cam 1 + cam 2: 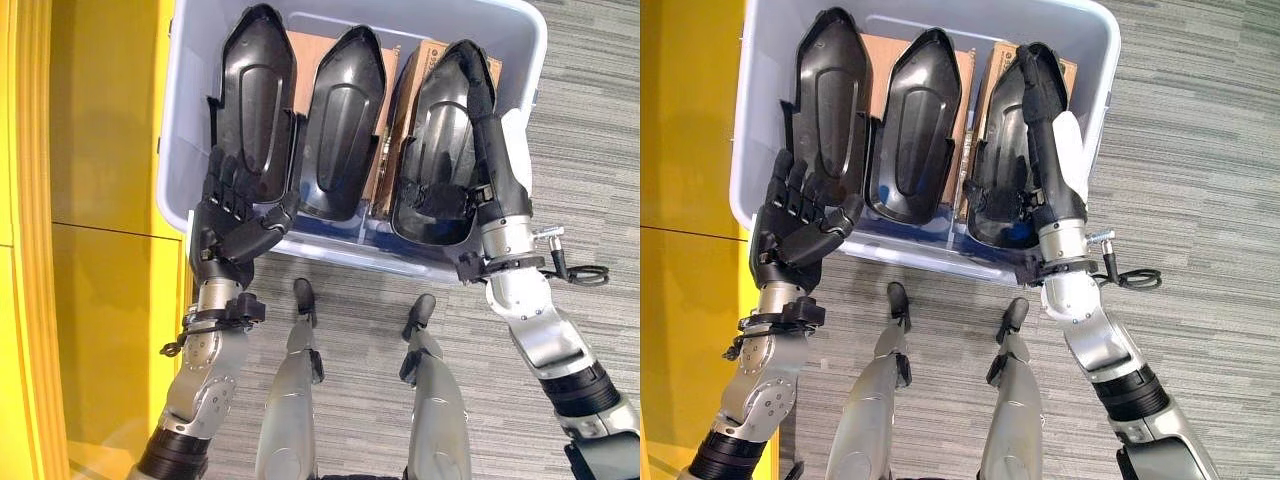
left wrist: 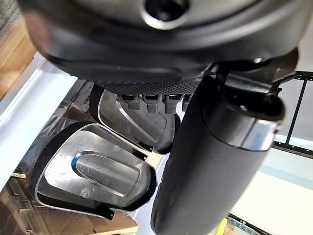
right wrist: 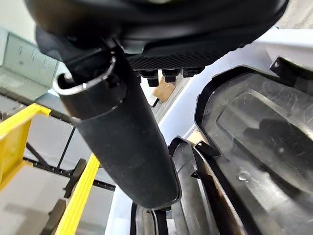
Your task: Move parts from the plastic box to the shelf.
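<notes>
left hand [image 1: 232, 228] open beside left part [image 1: 255, 100]; right hand [image 1: 1055, 170] grip on right part [image 1: 440, 160] possibly unclear; risk: part snags plastic box [image 1: 180, 120] rim.

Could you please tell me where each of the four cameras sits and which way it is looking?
Left eye view: on the head, looking down at the plastic box of black parts; both arms show.
Right eye view: beside it, same scene; left hand at the box's near wall, right hand reaching into the box.
Left wrist view: on the left arm, looking past its thumb into the box.
Right wrist view: on the right arm, past its thumb.
All four share the black parts.
</notes>
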